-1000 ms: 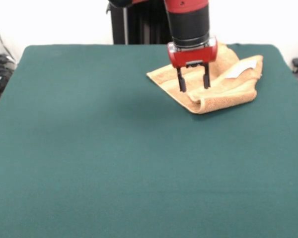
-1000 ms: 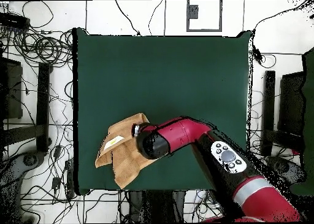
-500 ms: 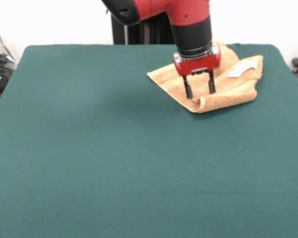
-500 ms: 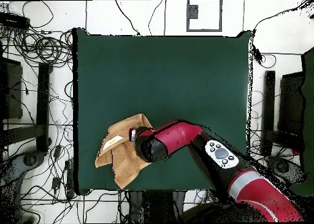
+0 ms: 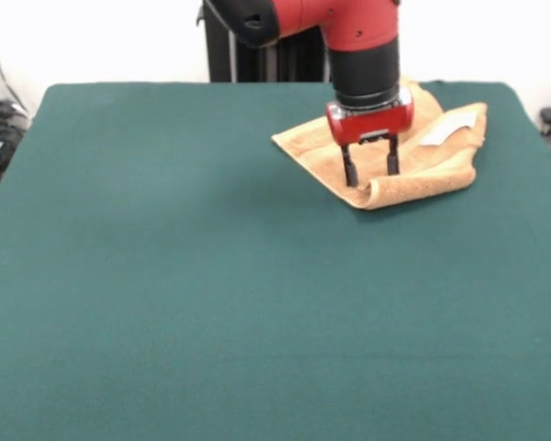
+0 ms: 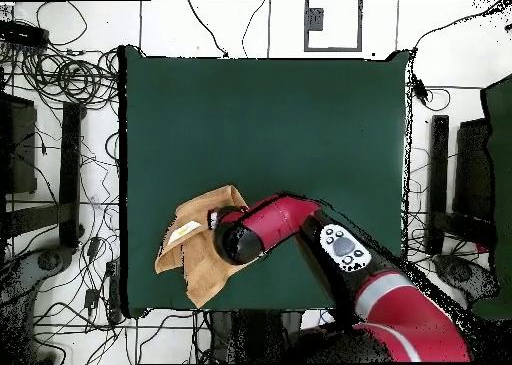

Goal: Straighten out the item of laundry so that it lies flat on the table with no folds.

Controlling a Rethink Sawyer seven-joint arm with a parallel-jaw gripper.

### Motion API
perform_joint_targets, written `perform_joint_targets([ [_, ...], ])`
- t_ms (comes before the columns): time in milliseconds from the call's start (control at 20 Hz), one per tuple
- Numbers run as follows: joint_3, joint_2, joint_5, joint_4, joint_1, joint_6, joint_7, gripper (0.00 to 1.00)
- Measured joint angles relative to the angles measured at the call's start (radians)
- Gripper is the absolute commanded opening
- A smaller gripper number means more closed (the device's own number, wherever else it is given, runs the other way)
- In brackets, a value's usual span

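Towel [image 5: 413, 152] rumpled, folded over itself, under spread, empty tool [image 5: 370, 170].

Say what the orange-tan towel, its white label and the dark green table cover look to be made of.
The orange-tan folded towel: likely cotton terry, going by its nubby, matte, looped surface and soft rolled fold. The white label: smooth, flat, probably woven or printed fabric; too small to settle. The dark green table cover: felt-like cloth, uniformly matte with no shine.
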Motion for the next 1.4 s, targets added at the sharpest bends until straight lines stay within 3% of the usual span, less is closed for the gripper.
perform_joint_targets([
  [500, -0.1, -0.016, 0.001, -0.093, 0.174, 0.123, 0.0, 1.0],
  [550, -0.114, -0.017, 0.001, -0.107, 0.2, 0.135, 0.0, 0.0],
  [1400, -0.129, -0.018, 0.002, -0.119, 0.231, 0.137, 0.0, 0.0],
])
